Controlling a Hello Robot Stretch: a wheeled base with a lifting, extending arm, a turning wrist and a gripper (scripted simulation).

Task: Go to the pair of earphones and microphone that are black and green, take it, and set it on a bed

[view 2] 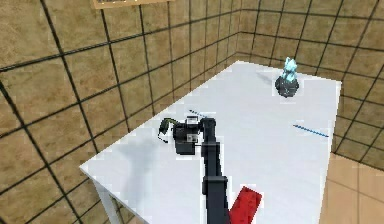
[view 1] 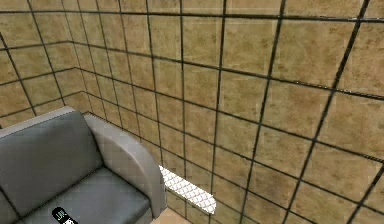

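- The gripper (view 2: 164, 130) is sitting at the far end of the dark arm (view 2: 212, 170), against the white worktop (view 2: 260, 150), toward its nearer left part.
- Dark shapes with a pale green curved edge are crowding the gripper's far end. The black and green earphones are among them. It cannot be told how the fingers are set, or whether anything is being held.
- The black and green earphones are showing at the gripper's far end. Some green is showing at the gripper.
- A short thin blue line (view 2: 200, 112) is lying on the worktop just beyond the gripper.
- A red object (view 2: 246, 205) is lying beside the arm and is being cut off by the bottom edge.
- A thin blue stick (view 2: 311, 130) is lying well to the right.
- A dark lump with a pale blue top (view 2: 288, 80) is standing near the far corner, too small to identify.
- In the forward view, a small black item (view 1: 62, 214) is resting on the seat of a grey armchair (view 1: 70, 160), partly cut off by the bottom edge.
- A white latticed piece (view 1: 186, 190) is showing beside the armchair at the foot of the tiled wall (view 1: 260, 80).
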